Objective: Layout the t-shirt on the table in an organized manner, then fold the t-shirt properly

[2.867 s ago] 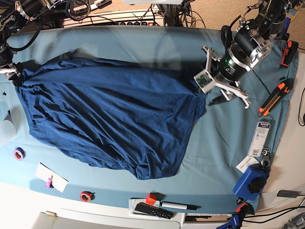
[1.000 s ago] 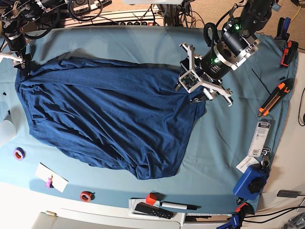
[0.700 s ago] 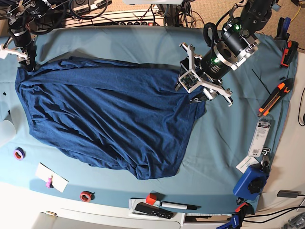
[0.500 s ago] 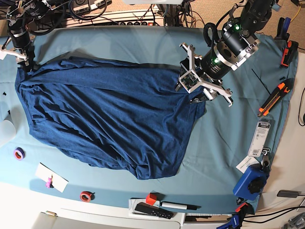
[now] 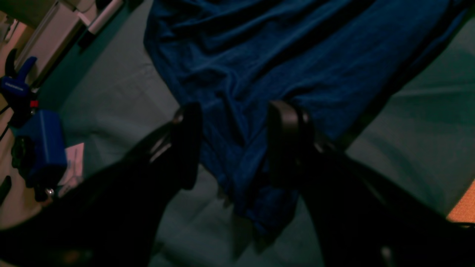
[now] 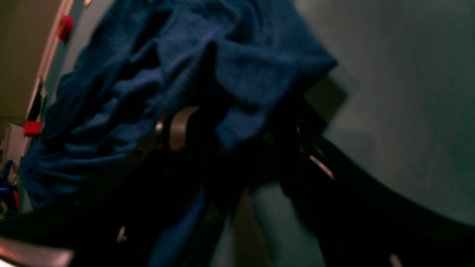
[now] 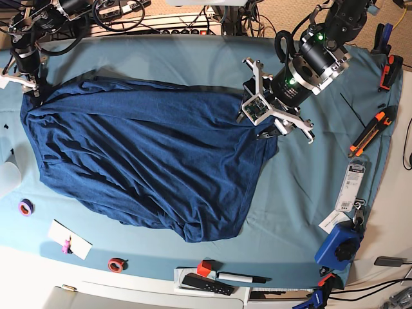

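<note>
1. Base view: t-shirt (image 7: 148,161) spread on table (image 7: 309,193) but rumpled and skewed; layout unfinished, no fold made.
2. Left gripper (image 5: 233,148) part open, straddling the hem, nothing gripped.
3. Right gripper (image 6: 237,141) spread around bunched fabric at the opposite corner; grip unclear.

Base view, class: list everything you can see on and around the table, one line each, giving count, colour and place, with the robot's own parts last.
t-shirt: one, dark navy, spread rumpled across the table's middle.
table: one, light teal cloth cover, fills the view.
tape rolls: two, purple at the left edge, red near the front edge.
utility knife: one, orange and black, right side.
clamp block: one, blue, front right corner.
marker: one, black and white, front edge.
left hand: one, black, open astride the shirt's right edge.
right hand: one, black, at the shirt's far left corner, cloth between its fingers.
</note>
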